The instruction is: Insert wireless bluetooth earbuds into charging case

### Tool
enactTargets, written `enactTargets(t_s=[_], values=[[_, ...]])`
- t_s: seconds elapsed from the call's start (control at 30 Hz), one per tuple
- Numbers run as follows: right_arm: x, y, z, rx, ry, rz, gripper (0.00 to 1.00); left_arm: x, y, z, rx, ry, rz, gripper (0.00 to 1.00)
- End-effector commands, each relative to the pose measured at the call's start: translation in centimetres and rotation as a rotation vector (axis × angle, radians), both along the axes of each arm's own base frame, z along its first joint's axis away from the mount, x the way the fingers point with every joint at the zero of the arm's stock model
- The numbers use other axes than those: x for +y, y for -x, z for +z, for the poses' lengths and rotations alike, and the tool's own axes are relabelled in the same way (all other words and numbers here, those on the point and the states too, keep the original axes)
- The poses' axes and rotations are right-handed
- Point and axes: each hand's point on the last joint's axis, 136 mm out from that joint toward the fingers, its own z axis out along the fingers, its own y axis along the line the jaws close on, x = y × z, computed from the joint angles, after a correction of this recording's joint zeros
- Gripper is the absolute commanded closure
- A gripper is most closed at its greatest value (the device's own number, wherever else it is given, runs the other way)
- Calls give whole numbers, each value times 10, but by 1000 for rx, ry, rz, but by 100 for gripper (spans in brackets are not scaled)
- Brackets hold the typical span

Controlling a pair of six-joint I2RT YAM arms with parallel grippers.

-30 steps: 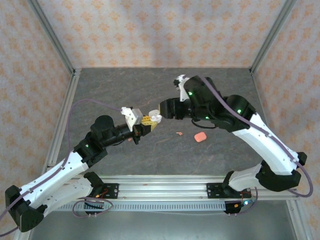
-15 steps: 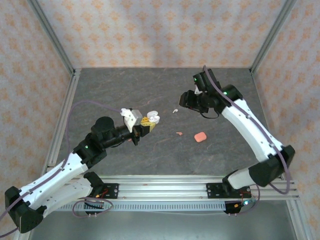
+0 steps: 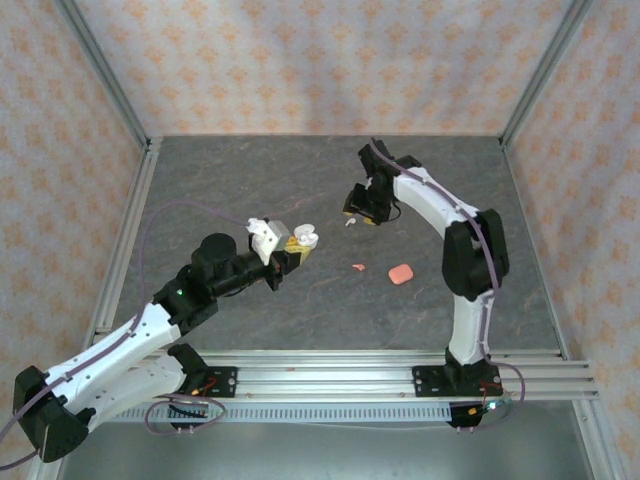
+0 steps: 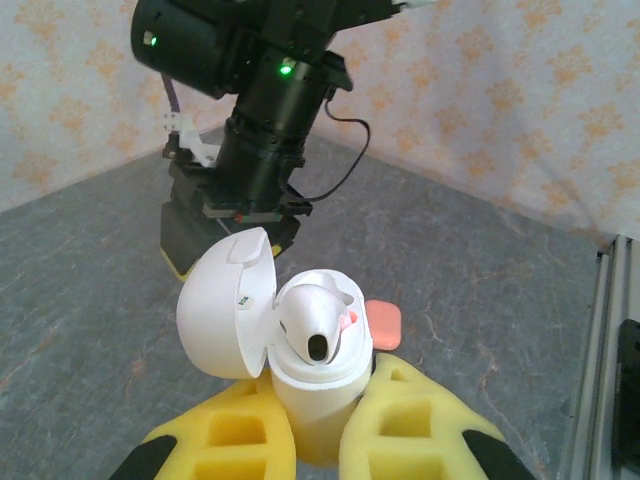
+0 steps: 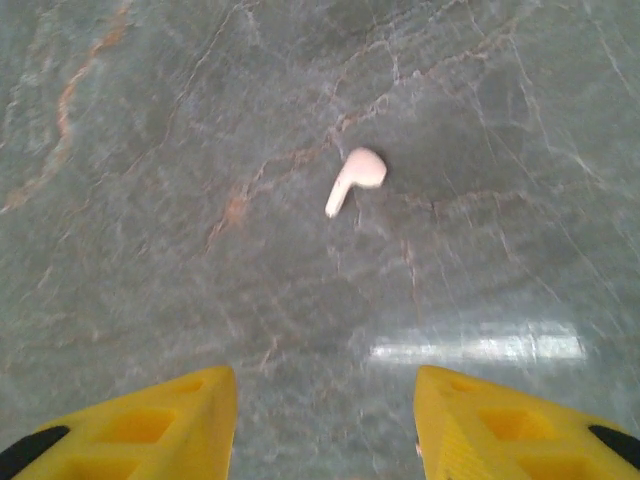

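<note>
The left arm stretches forward, the left end effector (image 4: 320, 445) pinching the white rounded plastic charging case (image 4: 310, 395) upright, lid swung open. A seated white earbud (image 4: 318, 318) stands in it, bulb up. Just beyond that case the right arm folds downward, the right end effector (image 5: 320, 400) spread over a loose white stemmed earbud (image 5: 355, 178). This one lies flat on the grey marbled worktop (image 5: 150, 200), stem end nearer the yellow fingers (image 5: 150, 420).

"What was underfoot in that booth?"
"A grey, stone-veined tabletop (image 3: 250, 180) across the middle of the frame."
"And around it?"
"Walls (image 3: 330, 60) papered with orange blossoms at the top and sides, silver posts (image 3: 103, 72) in the upper corners, a slotted rail (image 3: 330, 362) along the bottom."
</note>
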Motion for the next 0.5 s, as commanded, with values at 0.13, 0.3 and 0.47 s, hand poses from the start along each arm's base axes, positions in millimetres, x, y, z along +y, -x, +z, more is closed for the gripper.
enactTargets(t_s=[0.13,0.3,0.47], values=[[0,-34,-26,3,78,-21,50,6,-8,3,-39,-6,55,100],[-1,-40,-41,21,108,-31,50,8,-9,-2,-35,-19,66,100],[-6,-39,-52,28,135,-43,50,8,-10,-6,-35,-28,70,100]])
